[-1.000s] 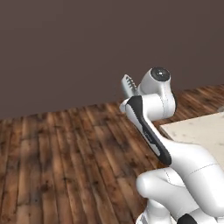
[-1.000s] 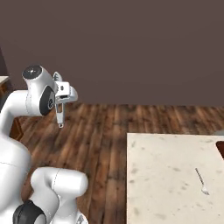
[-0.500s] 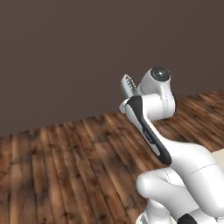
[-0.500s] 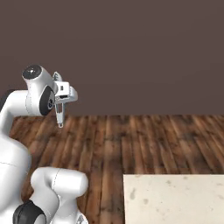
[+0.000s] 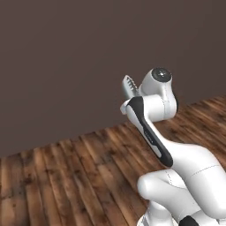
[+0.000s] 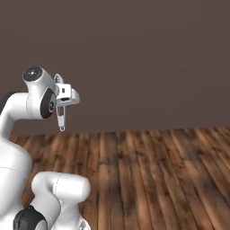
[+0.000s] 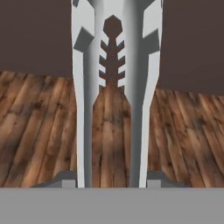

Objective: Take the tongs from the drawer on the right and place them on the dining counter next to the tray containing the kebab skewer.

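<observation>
Hand view showed a wooden floor (image 7: 43, 131) and dark wall (image 7: 35, 35) ahead, while the gripper (image 6: 63, 105) was clamped on the tongs (image 7: 116, 87), which jutted straight out from it.

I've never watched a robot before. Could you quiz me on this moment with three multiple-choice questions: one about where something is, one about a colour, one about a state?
1. Where are the tongs?
A. flat on the floor
B. up in the pincer
C. on a tray

2. What colour is the wall behind the arm?
A. dark brown
B. white
C. green

3. How is the pincer set?
A. wide open, nothing in it
B. shut on the tongs
C. shut on a spoon

Answers: 1 B, the hand view has them running out from the pincer above the wood floor; 2 A, both base views show it dark brown; 3 B, the tongs hang from it.
</observation>
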